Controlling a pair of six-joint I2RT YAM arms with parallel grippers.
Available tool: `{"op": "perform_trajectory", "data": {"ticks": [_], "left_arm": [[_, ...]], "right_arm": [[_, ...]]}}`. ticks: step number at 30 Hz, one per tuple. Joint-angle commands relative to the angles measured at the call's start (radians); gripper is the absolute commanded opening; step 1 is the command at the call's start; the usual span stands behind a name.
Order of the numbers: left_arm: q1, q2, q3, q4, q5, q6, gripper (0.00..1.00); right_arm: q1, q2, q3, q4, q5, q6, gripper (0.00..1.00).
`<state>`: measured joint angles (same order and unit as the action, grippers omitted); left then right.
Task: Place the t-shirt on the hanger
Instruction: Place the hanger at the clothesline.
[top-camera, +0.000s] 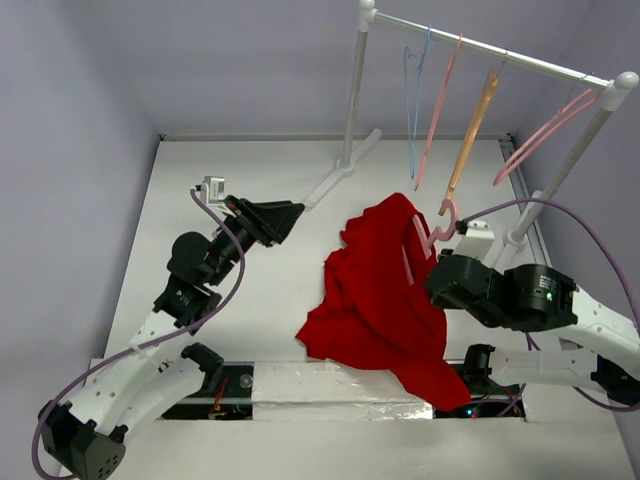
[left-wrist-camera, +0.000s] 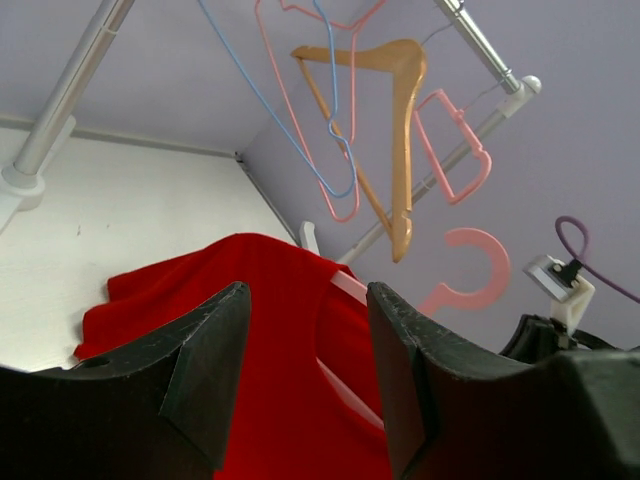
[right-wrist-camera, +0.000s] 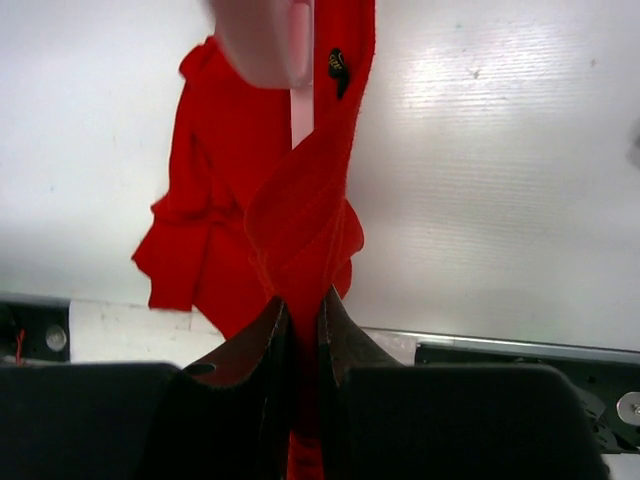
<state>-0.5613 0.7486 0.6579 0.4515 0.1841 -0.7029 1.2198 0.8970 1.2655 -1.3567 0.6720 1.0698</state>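
The red t-shirt (top-camera: 375, 290) hangs bunched above the table's middle, its lower folds trailing to the near edge. The pale pink hanger (top-camera: 443, 222) is partly inside it, with the hook sticking out at the upper right. My right gripper (top-camera: 432, 268) is shut on a fold of the shirt (right-wrist-camera: 300, 200); the hanger (right-wrist-camera: 262, 40) is a blur above it. My left gripper (top-camera: 298, 215) is open and empty, just left of the shirt and pointing at it. In the left wrist view the shirt (left-wrist-camera: 280, 330) and the hanger's hook (left-wrist-camera: 470, 270) lie beyond the open fingers.
A white rack (top-camera: 480, 45) stands at the back right with a light-blue hanger (top-camera: 412, 100), an orange-tan hanger (top-camera: 470, 130) and other pink hangers (top-camera: 545, 130) on its bar. The rack's feet (top-camera: 340, 175) rest on the table. A silver strip (top-camera: 330, 385) runs along the near edge.
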Motion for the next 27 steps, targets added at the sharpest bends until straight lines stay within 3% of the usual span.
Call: {"op": "perform_trajectory", "data": {"ticks": [1, 8, 23, 27], "left_arm": [[-0.005, -0.046, -0.026, 0.038, 0.015, 0.019, 0.47], [-0.005, -0.095, -0.063, 0.047, 0.023, 0.006, 0.47], [-0.005, -0.101, -0.11, 0.09, 0.031, 0.006, 0.47], [-0.005, -0.088, -0.118, 0.104, 0.044, -0.003, 0.47]], "right_arm": [[-0.055, -0.001, 0.046, -0.134, 0.123, 0.047, 0.0], [-0.238, 0.008, 0.035, -0.133, 0.133, -0.031, 0.0], [-0.341, 0.2, 0.218, -0.11, 0.319, -0.139, 0.0], [-0.399, 0.241, 0.239, 0.04, 0.331, -0.26, 0.0]]}}
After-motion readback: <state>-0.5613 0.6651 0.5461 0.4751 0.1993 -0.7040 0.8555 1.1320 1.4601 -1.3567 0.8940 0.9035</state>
